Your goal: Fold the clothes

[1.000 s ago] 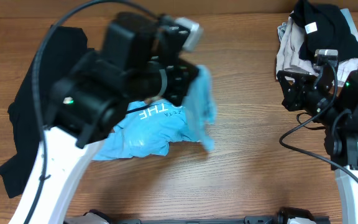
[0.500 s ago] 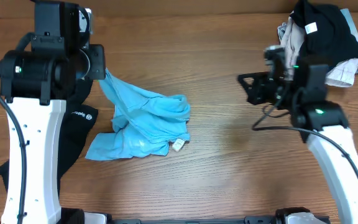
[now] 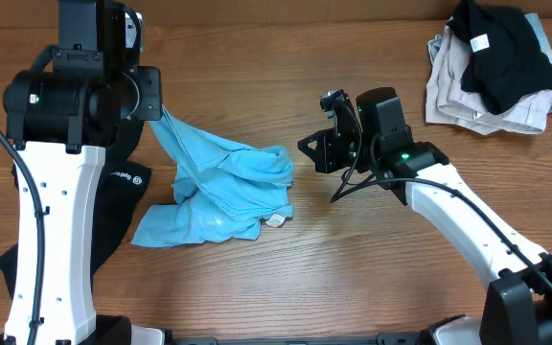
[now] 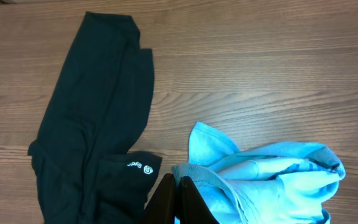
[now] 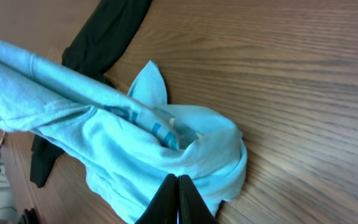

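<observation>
The wooden table (image 3: 353, 268) fills the overhead view. The left arm (image 3: 60, 211) stands tall along its left side. The right arm (image 3: 468, 216) reaches in from the lower right corner toward the middle.

The light blue T-shirt (image 3: 220, 192) lies crumpled left of centre. One edge of it is drawn up in a taut fold toward the upper left, and the rest is bunched on the wood. Just beside it on the left, partly under the left arm, a black garment (image 3: 113, 206) is spread out long and flat. In the far right corner sits a heap of clothes (image 3: 492, 62), a black piece on top of pale beige and white ones, well apart from both arms.

The left gripper (image 4: 178, 186) has its fingers pressed together on a ribbed edge of the T-shirt, and the raised fold runs straight to it. The right gripper (image 5: 178, 186) is also fully closed, with its tips pointing at the right side of the bunched shirt. From overhead it sits just beside the cloth. Whether the tips touch the cloth is hard to tell, but no fabric shows between them.

A small white logo (image 4: 140, 166) marks the black garment near the T-shirt's edge. A small white tag (image 3: 274, 221) pokes out at the lower right of the blue bundle.
</observation>
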